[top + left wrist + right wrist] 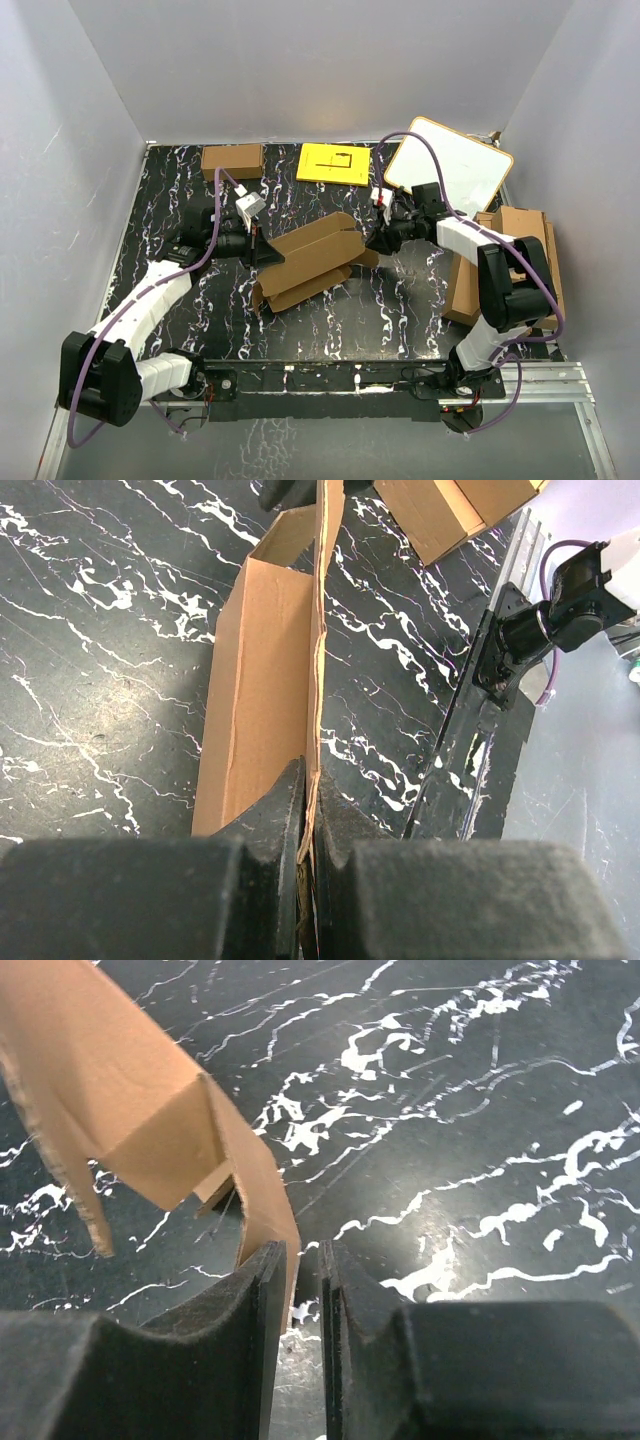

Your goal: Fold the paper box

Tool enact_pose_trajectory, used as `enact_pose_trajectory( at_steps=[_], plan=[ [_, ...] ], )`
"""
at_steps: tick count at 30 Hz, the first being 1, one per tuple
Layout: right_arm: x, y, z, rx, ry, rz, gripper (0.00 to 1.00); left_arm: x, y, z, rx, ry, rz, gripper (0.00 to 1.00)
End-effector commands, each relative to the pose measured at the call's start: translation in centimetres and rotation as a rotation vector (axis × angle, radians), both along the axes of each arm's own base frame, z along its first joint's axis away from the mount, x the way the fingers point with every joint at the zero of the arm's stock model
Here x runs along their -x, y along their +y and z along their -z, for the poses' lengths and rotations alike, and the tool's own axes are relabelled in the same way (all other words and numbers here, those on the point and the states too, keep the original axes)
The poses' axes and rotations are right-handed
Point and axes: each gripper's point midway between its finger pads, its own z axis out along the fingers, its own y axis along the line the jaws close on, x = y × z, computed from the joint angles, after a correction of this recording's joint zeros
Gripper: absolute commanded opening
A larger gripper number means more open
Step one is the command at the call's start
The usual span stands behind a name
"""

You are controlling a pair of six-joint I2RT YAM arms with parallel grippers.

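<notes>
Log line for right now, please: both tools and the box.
left tool: shut on paper box edge | right tool: flap between jaws, clamp unclear | fold: flaps open, not yet done

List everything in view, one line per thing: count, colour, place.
paper box: one, brown, centre of the table, partly opened, between the two arms
small carton: one, brown, far left of the table
yellow sheet: one, yellow, far centre
white board: one, white with a tan rim, far right corner
cardboard pile: one stack, brown, right edge
table: one, black with white veins, under everything
left gripper: one, black, shut on the box's left edge
right gripper: one, black, at the box's right end, a flap between its fingers, grip unclear
</notes>
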Motion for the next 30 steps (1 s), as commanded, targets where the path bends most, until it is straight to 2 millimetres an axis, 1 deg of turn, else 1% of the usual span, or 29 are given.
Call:
enact_pose_trajectory(
  at_steps=[1,6,10,13,17,24,30],
  plan=[
    [1.1,1.4,-2.4,-0.068,-0.165,-0.142,0.27,0.5,0.0,-0.7,0.010,-0.040,0.014,0.00],
    [2.0,1.9,-1.9,-0.061,-0.219,-0.211,0.31,0.5,-0.1,-0.6,0.014,-0.042,0.017,0.00],
    [2.9,2.5,-1.6,-0.059,-0.278,-0.284,0.36,0.6,-0.1,-0.4,0.013,-0.040,0.018,0.00],
    [3.7,3.2,-1.3,-0.050,-0.314,-0.331,0.38,0.6,0.0,-0.3,0.011,-0.040,0.018,0.00],
    [4.0,3.8,-1.2,-0.039,-0.343,-0.362,0.37,0.6,-0.1,-0.3,0.012,-0.040,0.019,0.00],
    [4.6,4.2,-1.1,-0.057,-0.328,-0.366,0.37,0.7,0.0,-0.1,0.008,-0.043,0.012,0.00],
    [5.5,4.6,-1.3,-0.102,-0.295,-0.367,0.41,0.6,0.1,0.0,0.004,-0.044,0.003,0.00]
  ],
)
